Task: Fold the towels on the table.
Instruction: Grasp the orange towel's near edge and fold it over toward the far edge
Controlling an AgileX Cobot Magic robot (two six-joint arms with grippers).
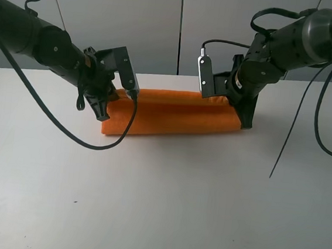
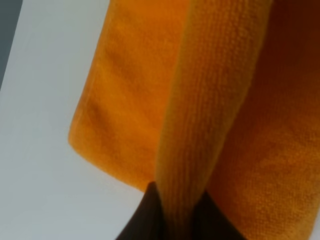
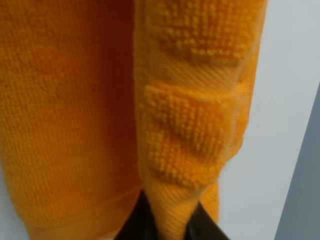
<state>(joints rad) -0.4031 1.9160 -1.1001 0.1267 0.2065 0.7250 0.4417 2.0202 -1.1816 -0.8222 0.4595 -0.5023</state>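
Observation:
The orange towel point(image 1: 173, 114) lies as a long folded band across the far middle of the white table point(image 1: 164, 207). My left gripper point(image 1: 103, 114) is shut on the towel's left end, above the tabletop. My right gripper point(image 1: 244, 121) is shut on its right end. In the left wrist view the dark fingers point(image 2: 145, 217) pinch a raised ridge of the orange towel point(image 2: 210, 110). In the right wrist view the fingers point(image 3: 137, 222) pinch a hemmed edge of the towel point(image 3: 190, 125). The white label is hidden.
Black cables hang from both arms; one loops down over the table in front of the towel's left end point(image 1: 87, 143), another trails at the right point(image 1: 288, 142). A grey panelled wall point(image 1: 181, 26) stands behind the table's far edge.

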